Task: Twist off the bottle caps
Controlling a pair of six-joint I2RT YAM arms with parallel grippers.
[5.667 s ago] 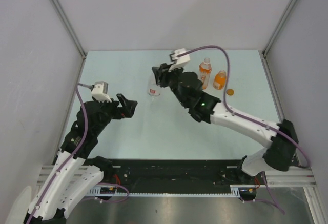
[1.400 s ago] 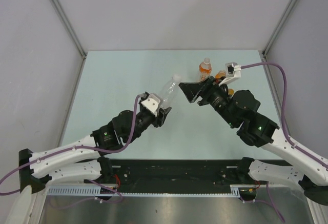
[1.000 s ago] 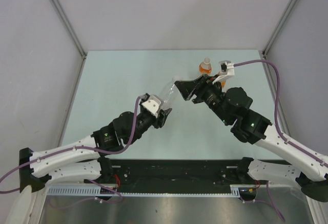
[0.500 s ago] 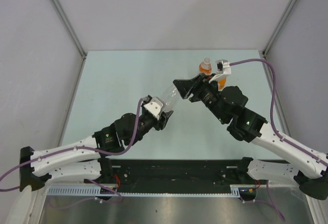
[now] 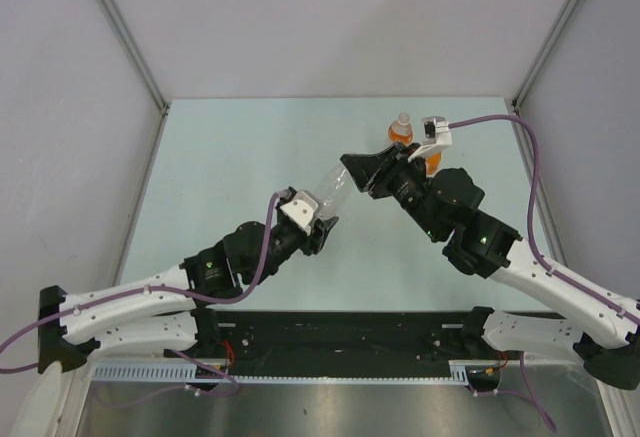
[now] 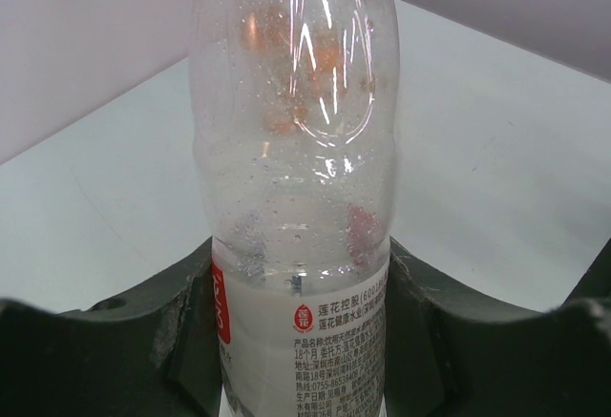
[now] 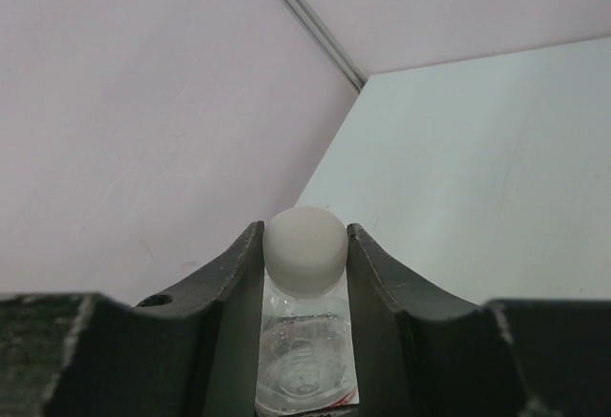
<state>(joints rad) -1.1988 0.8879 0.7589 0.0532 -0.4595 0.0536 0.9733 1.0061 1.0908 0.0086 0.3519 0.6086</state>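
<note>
Left gripper [image 5: 320, 220] clamps clear bottle [image 6: 296, 169] at its label, tilted above mid-table. Right gripper [image 5: 353, 170] pinches its white cap [image 7: 304, 247]. Risk: slick bottle spins inside left jaws, cap won't break loose.

Bright, even light, faint shadows, glare streaks on the clear bottle [image 6: 296, 150].

Both arms are built from glossy white shells, the left arm [image 5: 120, 302] and the right arm [image 5: 560, 292] alike, joined by bulky black motor housings. A small green light [image 5: 490, 240] glows on one black joint. A purple cable [image 5: 527, 187] loops to each white wrist camera box [image 5: 436, 130]. The fingers [image 7: 224, 283] are matt black, with scooped inner faces and a round hole [image 7: 153, 299] near the base.
</note>
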